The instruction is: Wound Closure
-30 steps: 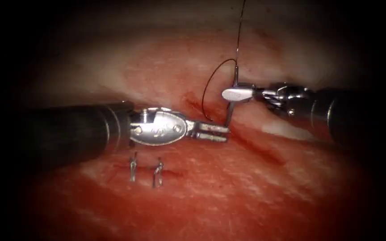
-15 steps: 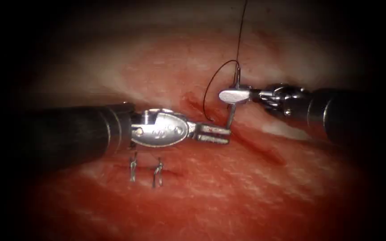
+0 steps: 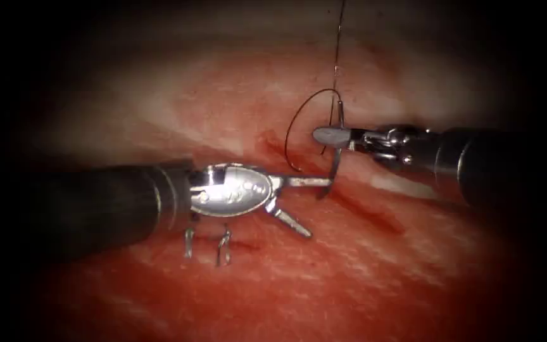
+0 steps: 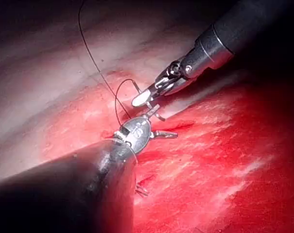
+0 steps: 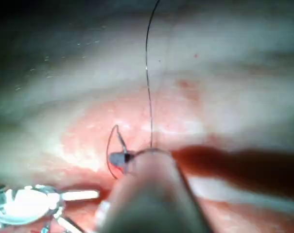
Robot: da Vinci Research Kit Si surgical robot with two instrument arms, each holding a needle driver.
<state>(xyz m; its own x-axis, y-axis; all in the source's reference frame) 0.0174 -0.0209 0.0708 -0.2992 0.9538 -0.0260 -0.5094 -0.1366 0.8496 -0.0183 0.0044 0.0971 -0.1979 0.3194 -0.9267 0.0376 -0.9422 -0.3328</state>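
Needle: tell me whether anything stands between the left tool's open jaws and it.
Nothing visible does. The right tool holds the needle near its thread end, its lower end at the cut in the tissue. The left tool holds nothing; its upper jaw reaches right up to the needle.

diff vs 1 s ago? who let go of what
The left end effector opened its jaws, which had been shut at the needle's lower end by the cut. The right end effector keeps its grip high on the needle near the thread end. The staples are unchanged.
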